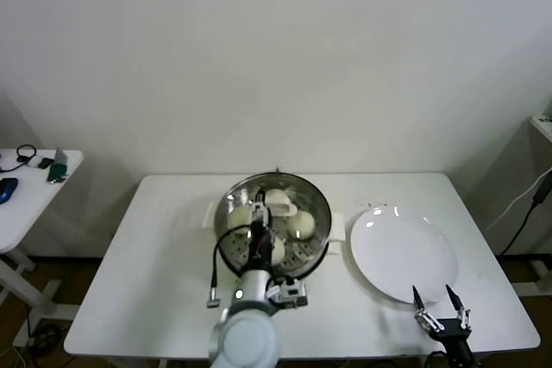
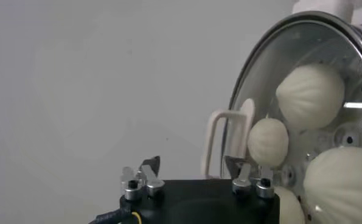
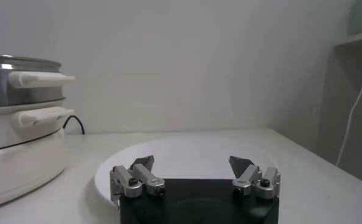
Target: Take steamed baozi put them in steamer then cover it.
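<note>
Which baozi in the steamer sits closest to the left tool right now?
The front baozi, on the near side of the steamer, just beyond the left tool. The other three lie farther back on the tray.

The left arm (image 1: 246,333) ended in a rounded pale grey casing with a small lit dot, and a black cable looped beside it to a little plug. Both grippers, left (image 2: 196,173) and right (image 3: 193,163), had a black block body, silver finger brackets fixed with dark screws, and thin dark pointed tips.
</note>
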